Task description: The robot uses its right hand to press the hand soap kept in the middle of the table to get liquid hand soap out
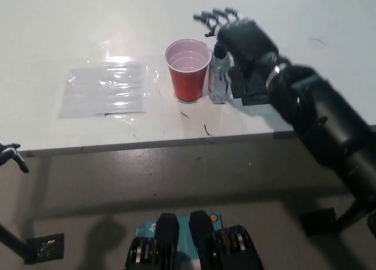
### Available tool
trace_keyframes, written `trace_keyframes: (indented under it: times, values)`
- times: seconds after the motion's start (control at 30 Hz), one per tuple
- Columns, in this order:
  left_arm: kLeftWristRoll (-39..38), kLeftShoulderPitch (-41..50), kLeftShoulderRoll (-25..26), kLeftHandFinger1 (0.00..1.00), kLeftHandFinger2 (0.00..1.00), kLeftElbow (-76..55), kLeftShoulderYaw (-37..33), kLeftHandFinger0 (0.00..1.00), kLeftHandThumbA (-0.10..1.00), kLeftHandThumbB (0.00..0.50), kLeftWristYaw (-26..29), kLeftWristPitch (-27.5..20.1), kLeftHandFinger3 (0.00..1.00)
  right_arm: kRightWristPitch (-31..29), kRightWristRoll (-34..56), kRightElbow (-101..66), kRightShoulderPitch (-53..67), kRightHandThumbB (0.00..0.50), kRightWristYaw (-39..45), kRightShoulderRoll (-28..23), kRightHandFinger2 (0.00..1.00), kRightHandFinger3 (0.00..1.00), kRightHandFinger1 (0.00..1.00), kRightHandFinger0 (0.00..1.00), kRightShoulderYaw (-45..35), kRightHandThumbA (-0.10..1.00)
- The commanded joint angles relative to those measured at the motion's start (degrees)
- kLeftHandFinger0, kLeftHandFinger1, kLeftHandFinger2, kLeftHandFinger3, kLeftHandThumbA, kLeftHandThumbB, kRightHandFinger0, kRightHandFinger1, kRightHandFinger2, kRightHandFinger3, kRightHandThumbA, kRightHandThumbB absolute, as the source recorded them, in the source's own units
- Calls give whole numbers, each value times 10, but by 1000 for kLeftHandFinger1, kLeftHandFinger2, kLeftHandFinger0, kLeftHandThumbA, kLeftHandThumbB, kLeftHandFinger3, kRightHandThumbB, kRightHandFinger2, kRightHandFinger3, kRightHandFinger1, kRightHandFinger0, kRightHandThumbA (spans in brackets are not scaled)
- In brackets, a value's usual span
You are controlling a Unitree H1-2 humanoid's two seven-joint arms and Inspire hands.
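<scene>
Right hand (244,37) sits upper right of centre in the frame, fingers spread, grasping nothing, palm down above and slightly right of the soap bottle (219,76). Can't tell whether the palm touches the pump top; the hand's blur hides that junction. Bottle is small, clear, upright on the desk (70,35), just right of the red cup (188,70) and near touching it; cup is open-topped, upright, contents unclear. Left of the cup, a sheet of clear plastic film (106,90) lies flat on the desk. Left hand (10,155) rests at the lower left edge of the frame, below the desk edge, mostly cropped, so can't tell its state. Risks, my read: the hand looks offset to the right of the pump, so an off-axis push would likely tip the light, narrow bottle into the cup and knock both over. Spread fingers reaching past the bottle could also clip the cup rim. Nozzle direction isn't visible, so soap may land on the desk instead of anywhere useful.
</scene>
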Motion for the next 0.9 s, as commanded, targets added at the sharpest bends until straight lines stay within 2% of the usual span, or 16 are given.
trace_keyframes:
  times: [0.0, 0.1, 0.13, 0.17, 0.2, 0.27, 0.4, 0.5, 0.53, 0.67, 0.73, 0.83, 0.87]
  values:
    - [5, 2, 11, 1000, 1000, -22, 8, 1000, 1000, 232, 9, 11, 858, 12, 13, -41, -77, 467, 26, -6, 1000, 1000, 1000, 1000, -25, 1000]
    - [7, 6, 7, 1000, 1000, -23, 12, 1000, 1000, 216, 5, 11, 870, 3, 15, -51, -93, 467, 19, -5, 1000, 1000, 1000, 1000, -37, 1000]
    - [3, 8, 5, 1000, 1000, -23, 14, 1000, 1000, 210, 7, 11, 846, -3, 13, -55, -96, 458, 9, -4, 1000, 1000, 1000, 1000, -40, 1000]
    - [3, 10, 2, 1000, 1000, -24, 18, 1000, 1000, 204, 5, 11, 824, -1, 14, -55, -100, 479, 9, -3, 1000, 1000, 1000, 1000, -43, 1000]
    - [0, 12, 1, 1000, 1000, -23, 18, 1000, 1000, 200, 7, 11, 800, 3, 18, -62, -101, 469, 10, -4, 1000, 1000, 1000, 1000, -48, 1000]
    - [2, 14, -1, 1000, 1000, -21, 18, 1000, 1000, 222, 7, 11, 801, 7, 22, -69, -104, 463, 9, -4, 1000, 1000, 1000, 1000, -56, 1000]
    - [3, 19, -6, 1000, 1000, -19, 23, 1000, 1000, 206, 5, 11, 794, 3, 27, -86, -102, 453, 8, -10, 1000, 1000, 1000, 1000, -76, 1000]
    - [3, 23, -7, 1000, 1000, -22, 24, 1000, 1000, 194, 6, 11, 796, 6, 30, -96, -98, 472, 10, -14, 1000, 1000, 1000, 1000, -90, 1000]
    - [5, 23, -8, 1000, 1000, -22, 25, 1000, 1000, 179, 5, 11, 816, 31, 26, -118, -91, 499, 26, -24, 1000, 1000, 1000, 1000, -99, 1000]
    - [9, 28, -14, 1000, 1000, -23, 32, 1000, 1000, 209, 2, 11, 838, 36, 33, -163, -69, 462, 42, -51, 1000, 1000, 1000, 1000, -121, 1000]
    - [10, 29, -19, 1000, 1000, -23, 38, 1000, 1000, 202, 1, 11, 799, 44, 33, -193, -51, 468, 46, -67, 1000, 1000, 1000, 1000, -134, 1000]
    - [9, 32, -20, 1000, 1000, -24, 39, 1000, 1000, 204, 5, 11, 796, 53, 45, -240, -18, 466, 58, -88, 1000, 1000, 1000, 1000, -154, 1000]
    - [5, 34, -22, 1000, 1000, -25, 41, 1000, 1000, 201, 5, 11, 777, 42, 50, -254, -1, 466, 49, -97, 1000, 1000, 1000, 1000, -163, 1000]
